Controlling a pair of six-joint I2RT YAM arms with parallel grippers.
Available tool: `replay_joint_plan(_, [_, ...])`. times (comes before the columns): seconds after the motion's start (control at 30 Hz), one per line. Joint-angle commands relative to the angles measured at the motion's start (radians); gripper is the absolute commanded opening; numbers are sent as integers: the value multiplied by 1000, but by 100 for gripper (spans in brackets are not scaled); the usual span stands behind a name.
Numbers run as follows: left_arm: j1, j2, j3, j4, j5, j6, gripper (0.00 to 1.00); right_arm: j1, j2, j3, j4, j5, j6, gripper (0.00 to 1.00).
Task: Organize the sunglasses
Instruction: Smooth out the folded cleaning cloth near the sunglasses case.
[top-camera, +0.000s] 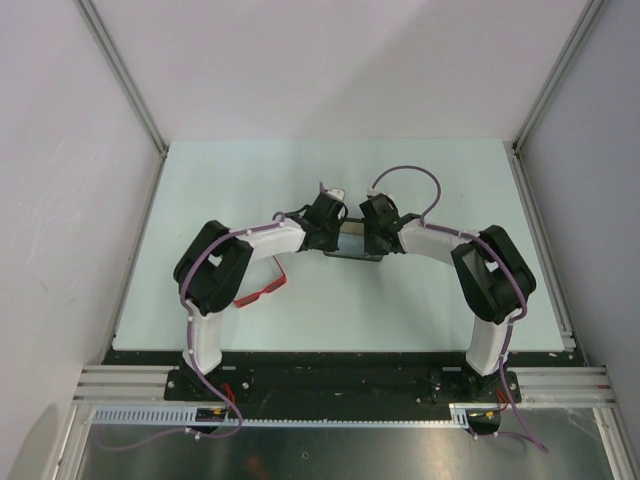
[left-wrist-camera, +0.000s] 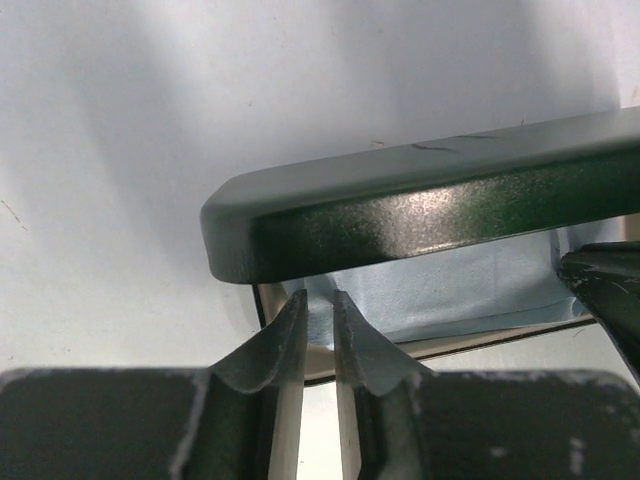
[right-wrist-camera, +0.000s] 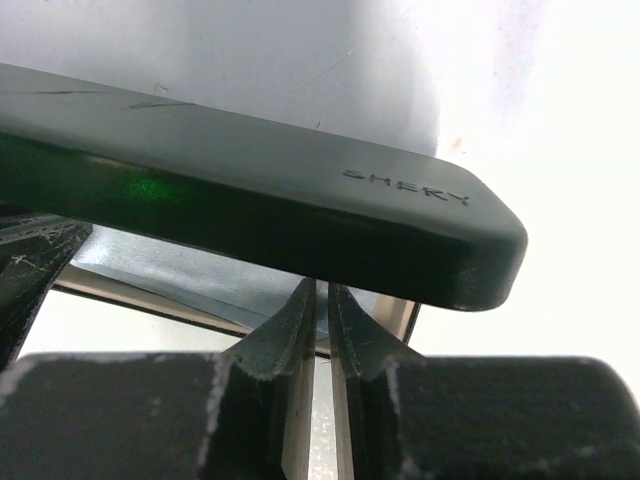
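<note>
Black case (left-wrist-camera: 400, 225) ajar, cloth (left-wrist-camera: 450, 290) inside | left gripper (left-wrist-camera: 318, 300), right gripper (right-wrist-camera: 322, 290) at opposite ends, likely steadying it; jaws slit-narrow, grip undeterminable | sunglasses (top-camera: 262, 290) unstowed on table (top-camera: 420, 180).

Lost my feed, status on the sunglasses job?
Left fingers and right fingers nearly closed at open case rim, grip unclear. Sunglasses on table under left arm, untouched. Cloth inside case.

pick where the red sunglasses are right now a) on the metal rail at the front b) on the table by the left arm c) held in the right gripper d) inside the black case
b: the sunglasses lie on the table beside the left arm, apart from the case.
</note>
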Motion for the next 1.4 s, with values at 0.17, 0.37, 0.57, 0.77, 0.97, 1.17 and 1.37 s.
replay_joint_plan(0.17, [0,-109,-11,-12,-30,14,23,-12,-138,-9,8,3,-14,15])
replay_joint_plan(0.37, [0,-129,4,-12,18,-3,25,-12,-152,-9,16,-37,-14,16])
replay_joint_plan(0.57, [-3,-104,4,-8,50,-17,21,-12,-105,-9,2,-84,1,13])
replay_joint_plan(0.77, [-3,-61,9,5,95,-31,13,-16,-56,-9,7,-121,7,5])
replay_joint_plan(0.97, [-3,-30,10,8,93,-29,11,-17,-36,-9,-21,-114,6,2])
replay_joint_plan(1.17, [-3,-4,-8,11,81,-28,10,-23,-17,-9,-36,-95,-1,1])
replay_joint_plan(1.37, [-3,-4,-23,11,61,-22,9,-31,-20,-9,-59,-84,-10,1])
